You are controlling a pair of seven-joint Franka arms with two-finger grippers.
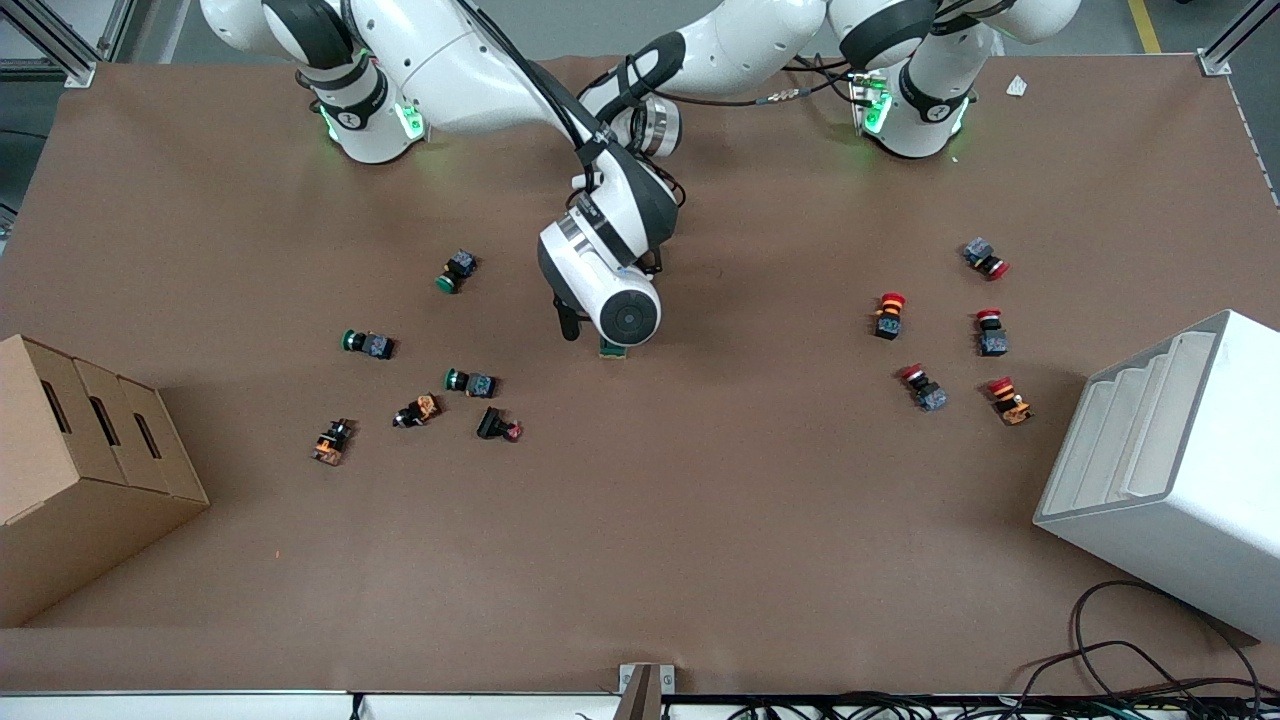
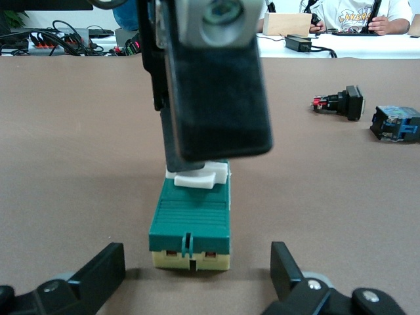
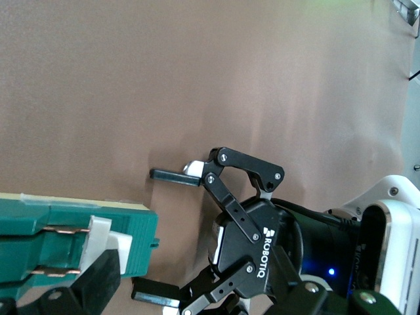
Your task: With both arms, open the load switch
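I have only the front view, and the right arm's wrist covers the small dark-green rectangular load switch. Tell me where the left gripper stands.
Observer: The left gripper is low over the brown table, open. Its fingers stand on either side of one end of the dark-green load switch and do not touch it.
Operator: Report the lever.
Observer: The white lever piece sits on top at the end near the left gripper. The right gripper has its tip down at it.
Operator: Describe how the switch lies.
Observer: It lies flat, ribbed green face up, on its cream base.
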